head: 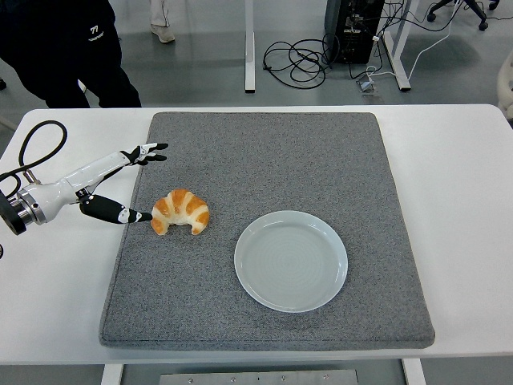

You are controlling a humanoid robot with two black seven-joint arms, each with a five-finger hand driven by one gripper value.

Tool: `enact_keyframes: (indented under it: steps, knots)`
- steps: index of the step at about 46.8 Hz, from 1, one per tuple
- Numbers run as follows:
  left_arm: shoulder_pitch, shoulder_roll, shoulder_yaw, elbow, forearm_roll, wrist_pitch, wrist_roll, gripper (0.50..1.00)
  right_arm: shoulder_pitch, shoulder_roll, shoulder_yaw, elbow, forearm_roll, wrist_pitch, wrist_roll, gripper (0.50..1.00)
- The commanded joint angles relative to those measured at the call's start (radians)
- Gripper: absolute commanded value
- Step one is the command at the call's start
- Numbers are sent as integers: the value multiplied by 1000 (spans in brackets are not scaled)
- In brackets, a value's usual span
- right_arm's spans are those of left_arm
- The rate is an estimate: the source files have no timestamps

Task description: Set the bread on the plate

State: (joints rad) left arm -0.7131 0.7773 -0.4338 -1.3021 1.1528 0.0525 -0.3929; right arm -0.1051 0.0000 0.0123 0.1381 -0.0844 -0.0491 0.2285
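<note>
A golden croissant lies on the left part of the grey mat. To its right on the mat sits an empty pale blue plate. My left hand is low over the mat's left edge, just left of the croissant, fingers spread open. Its thumb tip reaches almost to the croissant's left end; the other fingers point right, further back. Nothing is held. The right arm does not show.
The mat covers the middle of a white table. A person in dark clothes stands beyond the far left corner. Cables and desk legs lie on the floor behind.
</note>
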Motion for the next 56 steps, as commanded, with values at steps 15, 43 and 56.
enact_keyframes:
  steps: [15,43,56]
  knots:
    - [0,-124,6,178,1,27,-63,898,1,0,0,0,0,0,0,1000]
    - [-91,-225,132,280,1,55,-64,833,1,0,0,0,0,0,0,1000]
    - [-94,-239,181,302,-4,55,-64,819,1,0,0,0,0,0,0,1000]
